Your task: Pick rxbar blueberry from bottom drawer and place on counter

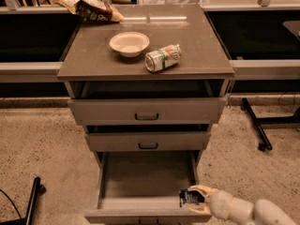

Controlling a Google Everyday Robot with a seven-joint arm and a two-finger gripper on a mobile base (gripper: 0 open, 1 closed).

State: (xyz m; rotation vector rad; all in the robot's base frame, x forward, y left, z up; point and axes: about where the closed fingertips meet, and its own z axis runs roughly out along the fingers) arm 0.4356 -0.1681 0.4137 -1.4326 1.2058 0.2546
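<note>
Scene: A three-drawer cabinet with the bottom drawer (140,177) pulled fully out. The robot's arm (243,211) reaches in from the lower right.
Gripper: The gripper (197,199) sits at the drawer's front right corner, just above the front panel. Its pale fingers (202,190) are closed narrow on the rxbar blueberry (190,198).
Task's thing: The dark navy bar is in the grasp and stands roughly on edge. It sticks out to the left of the fingers, over the drawer's right front corner. It is clear of the drawer floor.
Step in hand: By the look of it, you have the pick, the lift out is under way, and the carry to the counter (206,60) lies ahead.
How to do it well: Raise straight up first, until the bar is over the drawer's right wall and front lip. Then draw back from the cabinet before climbing. The middle drawer (147,141) and top drawer (146,110) stand partly open above, and their fronts overhang a direct path.
Landing spot: The counter's front right area looks bare. A cream bowl (129,43) sits near the centre and a silver-green can (163,58) lies on its side just beside it. A brown snack bag (93,9) lies at the back left corner. Aim well apart from the can, which could roll if nudged.
Risk: The hold seems to be on one end of the bar, so a quick swing could twist it loose. Move evenly and set it flat before you let go.
</note>
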